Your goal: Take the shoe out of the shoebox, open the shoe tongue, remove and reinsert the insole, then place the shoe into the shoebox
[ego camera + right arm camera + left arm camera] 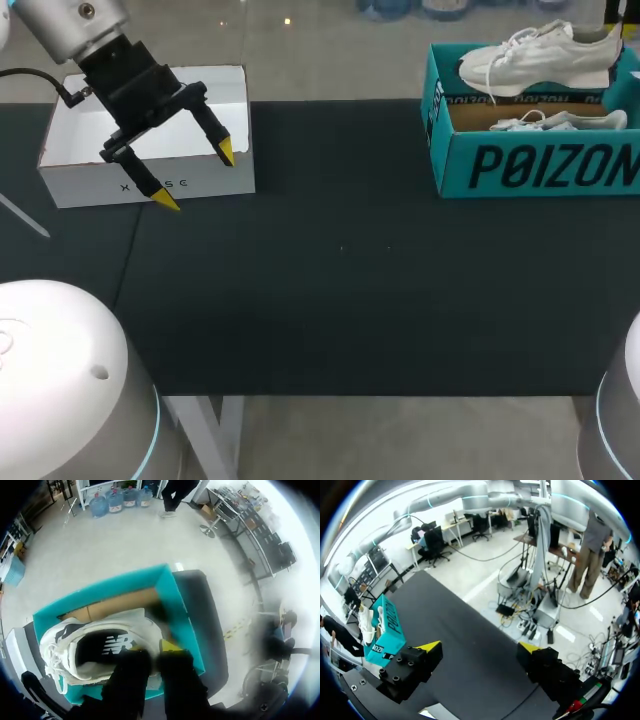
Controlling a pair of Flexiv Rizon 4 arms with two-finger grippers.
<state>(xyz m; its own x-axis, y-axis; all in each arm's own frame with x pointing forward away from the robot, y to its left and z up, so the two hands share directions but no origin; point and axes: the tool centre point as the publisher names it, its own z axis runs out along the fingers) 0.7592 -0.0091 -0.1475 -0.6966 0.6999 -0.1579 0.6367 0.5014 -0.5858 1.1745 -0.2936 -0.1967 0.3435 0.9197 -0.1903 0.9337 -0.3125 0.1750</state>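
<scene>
- The black table mat [340, 300] runs across the front.
- The left gripper [196, 175] hangs at the table's left, over the front wall of a white open-top box [90, 185]. Its yellow-tipped fingers are spread wide with nothing between them. In the left wrist view, bare mat and a corner of the white box lie under the left gripper [480, 647].
- Way over on the right sits the teal shoebox [540, 165], lid off, with one white sneaker [565, 122] lying inside on brown cardboard.
- A second white sneaker [545, 55] is up at the box's back rim, toe pointing left.
- In the right wrist view, the right gripper [152, 650] looks pinched on that second sneaker's [90, 645] heel collar. It's a bit blurry there though.
</scene>
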